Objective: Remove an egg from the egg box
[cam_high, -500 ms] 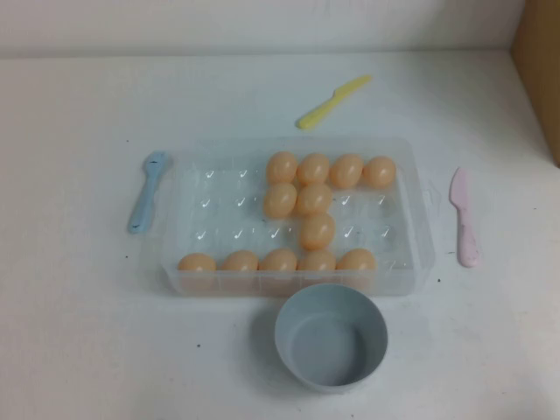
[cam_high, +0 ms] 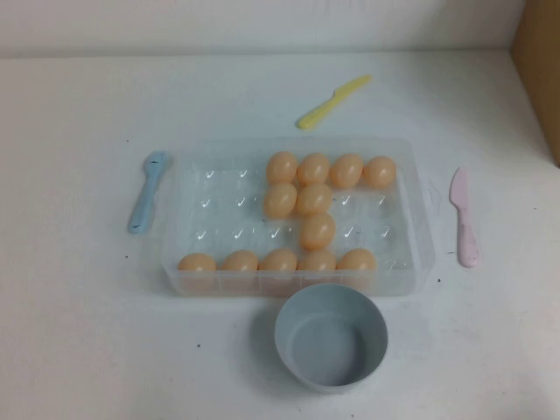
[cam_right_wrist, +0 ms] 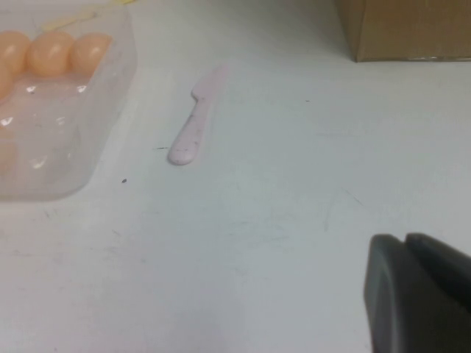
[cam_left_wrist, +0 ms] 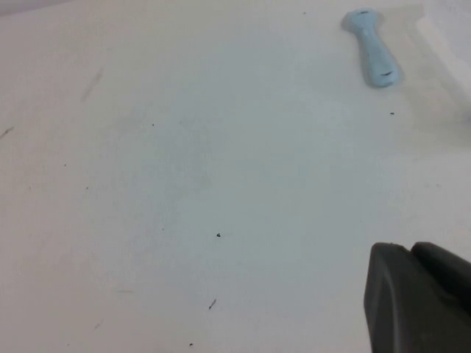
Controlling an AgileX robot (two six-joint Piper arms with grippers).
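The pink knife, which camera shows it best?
The right wrist view: the pink knife lies whole and close on the table beside the egg box. The high view also shows it whole, but smaller, right of the box. The left wrist view misses it.

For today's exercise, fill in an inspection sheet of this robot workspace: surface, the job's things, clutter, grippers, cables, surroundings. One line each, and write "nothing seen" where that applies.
Surface: white table, a few small dark specks.
Job's things: clear egg box holding twelve eggs; four along the far row, five along the near row, three between, including one egg alone in its row.
Clutter: grey-blue bowl just in front of the box; blue utensil left of it; pink knife right; yellow knife behind.
Grippers: left gripper shut, over bare table; right gripper over bare table near the pink knife.
Cables: nothing seen.
Surroundings: cardboard box at far right.
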